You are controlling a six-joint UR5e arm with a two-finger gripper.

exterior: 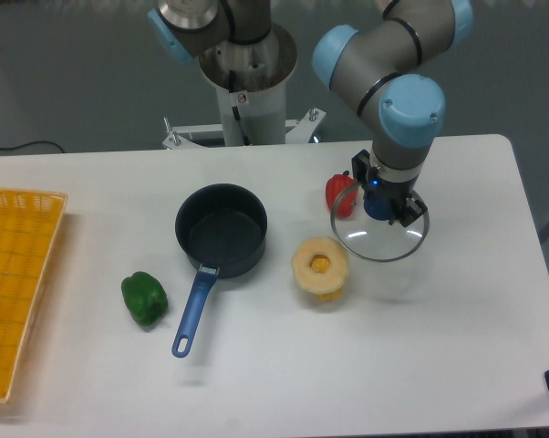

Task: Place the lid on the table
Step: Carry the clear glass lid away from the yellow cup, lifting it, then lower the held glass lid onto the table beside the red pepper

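The lid (378, 235) is a round clear glass disc with a thin metal rim and a blue knob. My gripper (380, 204) is shut on the knob and holds the lid level well above the white table (457, 347), right of the saucepan. The lid's faint shadow falls on the tabletop below it. The fingertips are visible on either side of the knob.
A dark saucepan (222, 230) with a blue handle stands mid-table. A yellow corn-like piece (321, 268) lies left of the lid, a red pepper (340, 193) just behind it. A green pepper (144, 298) lies at the left. A yellow mesh tray (10, 283) sits at the far left edge.
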